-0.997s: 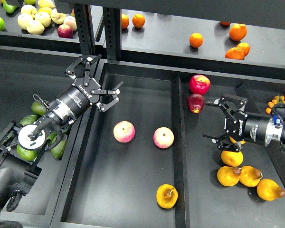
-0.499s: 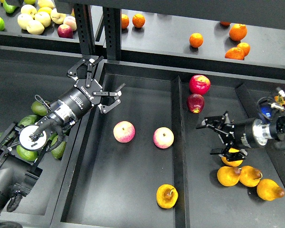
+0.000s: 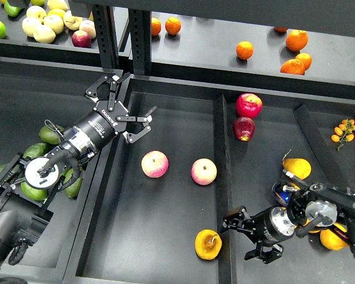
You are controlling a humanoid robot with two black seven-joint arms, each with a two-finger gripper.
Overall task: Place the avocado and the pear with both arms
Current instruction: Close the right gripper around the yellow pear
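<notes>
Pear [image 3: 208, 244]: firm, smooth, rolls easily, likely bruisable; grip across belly. Right tool [image 3: 246, 238] at its 3 o'clock, spread, empty. Left tool [image 3: 122, 109] likewise released.

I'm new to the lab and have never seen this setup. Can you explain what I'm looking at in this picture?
This is the view from a robot's own head, looking down at its two black arms over dark trays of fruit. The left claw hangs open and empty above the middle tray. That tray holds two pink-yellow apples and, near its front, a golden pear. The right claw is low, just to the right of that pear, open and holding nothing. Green avocados lie in the tray on the left, partly hidden under the left arm. Red apples sit to the right, oranges on the shelf behind.
</notes>
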